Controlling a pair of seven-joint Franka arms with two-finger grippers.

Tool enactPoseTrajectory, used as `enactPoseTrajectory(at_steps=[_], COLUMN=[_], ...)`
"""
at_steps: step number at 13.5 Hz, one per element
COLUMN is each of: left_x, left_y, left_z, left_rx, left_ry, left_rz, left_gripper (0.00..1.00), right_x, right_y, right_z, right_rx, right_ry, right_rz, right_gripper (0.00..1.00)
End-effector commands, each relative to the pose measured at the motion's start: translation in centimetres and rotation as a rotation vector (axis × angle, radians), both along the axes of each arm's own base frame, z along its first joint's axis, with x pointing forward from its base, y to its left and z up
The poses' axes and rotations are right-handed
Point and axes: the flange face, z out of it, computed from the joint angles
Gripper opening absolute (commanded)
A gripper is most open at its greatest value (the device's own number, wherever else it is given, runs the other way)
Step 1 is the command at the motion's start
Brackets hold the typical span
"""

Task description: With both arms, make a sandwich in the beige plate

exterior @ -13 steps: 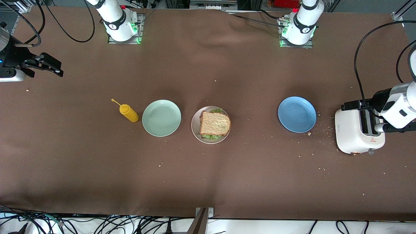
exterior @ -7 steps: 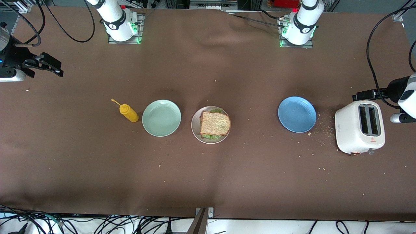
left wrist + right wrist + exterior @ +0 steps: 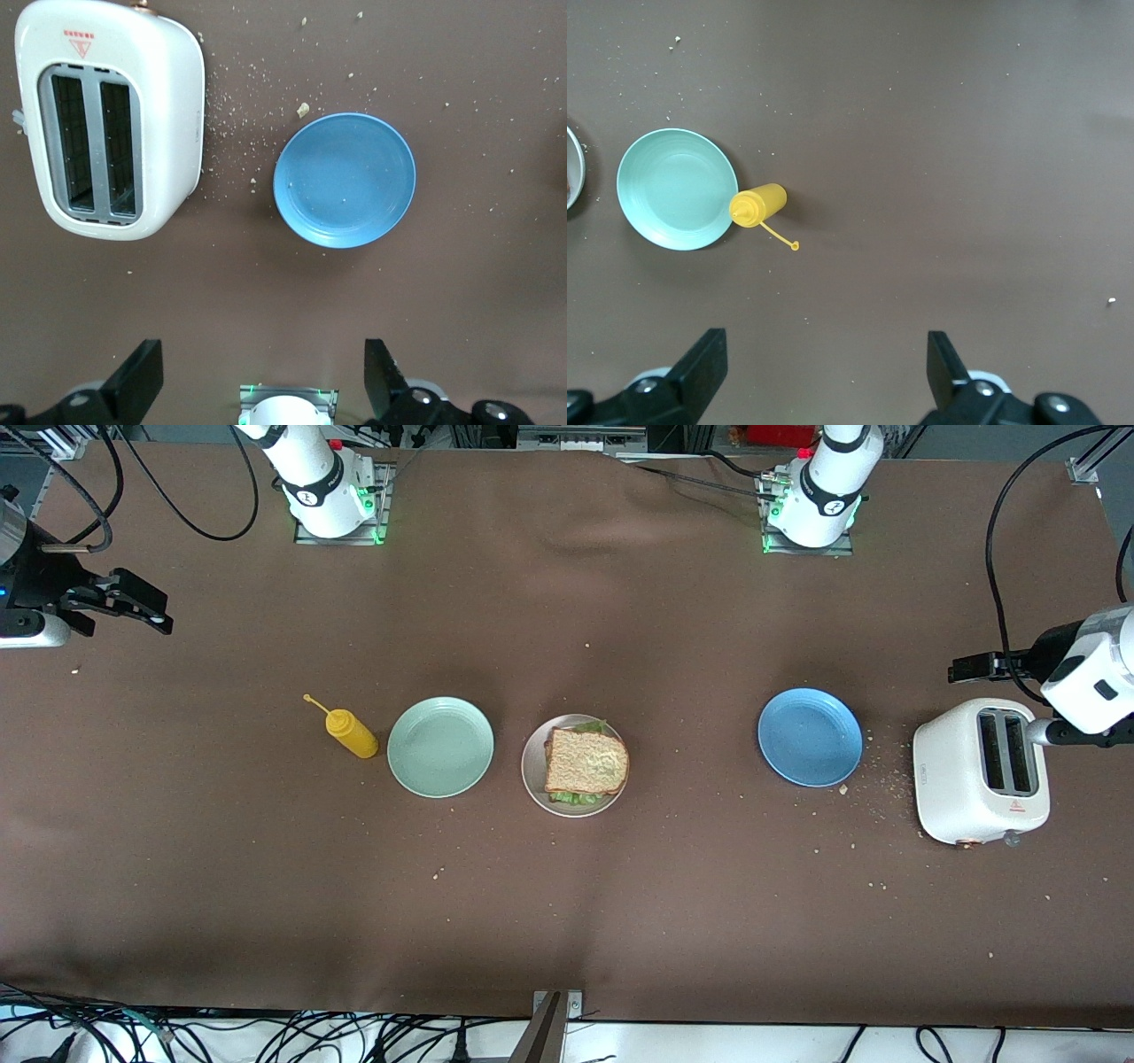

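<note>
The sandwich (image 3: 586, 763) sits finished on the beige plate (image 3: 532, 772). Both tools are wide and hold nothing: left tool (image 3: 973, 667) near the toaster (image 3: 981, 782), right tool (image 3: 133, 602) waiting at its end.

The sandwich (image 3: 586, 763) lies on the beige plate (image 3: 532, 771) mid-counter (image 3: 567, 921). Toward the right arm's end sit another plate (image 3: 440, 747), then a bottle (image 3: 352, 733); toward the left arm's end, a third plate (image 3: 810, 737), then a toaster (image 3: 981, 782).
</note>
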Motion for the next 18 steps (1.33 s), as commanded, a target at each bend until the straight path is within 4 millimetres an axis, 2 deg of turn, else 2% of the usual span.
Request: enactPoseTrajectory(at_steps=[1, 3, 4, 6, 9, 12, 13, 16, 18], left_x=[-3.2, -3.6, -3.9, -4.4, -4.9, -5.5, -5.8, -5.8, -5.5], left_y=[-0.7, -1.4, -2.4, -3.0, -2.4, -2.4, -1.5, -1.0, -0.9], left_z=[1.1, 2.4, 2.9, 3.3, 4.5, 5.8, 6.8, 7.1, 6.5], left_rx=[0.015, 0.009, 0.006, 0.002, 0.003, -0.001, 0.004, 0.006, 0.005], left_ry=[-0.098, -0.124, -0.122, -0.099, -0.103, -0.122, -0.141, -0.149, -0.138], left_rz=[0.009, -0.005, -0.026, -0.042, -0.137, -0.133, -0.119, -0.105, -0.097], left_gripper=[1.00, 1.00, 1.00, 1.00, 1.00, 1.00, 1.00, 1.00, 1.00], right_x=[0.1, 0.1, 0.1, 0.1, 0.1, 0.1, 0.1, 0.1, 0.1], right_y=[0.3, 0.3, 0.3, 0.3, 0.3, 0.3, 0.3, 0.3, 0.3], right_z=[0.5, 0.5, 0.5, 0.5, 0.5, 0.5, 0.5, 0.5, 0.5], right_rx=[0.002, 0.002, 0.002, 0.002, 0.002, 0.002, 0.002, 0.004, 0.004], right_ry=[0.003, 0.003, 0.003, 0.003, 0.003, 0.003, 0.003, 0.003, 0.003], right_rz=[-0.002, -0.002, -0.002, -0.002, -0.002, -0.002, -0.002, -0.004, -0.002], right_gripper=[1.00, 1.00, 1.00, 1.00, 1.00, 1.00, 1.00, 1.00, 1.00])
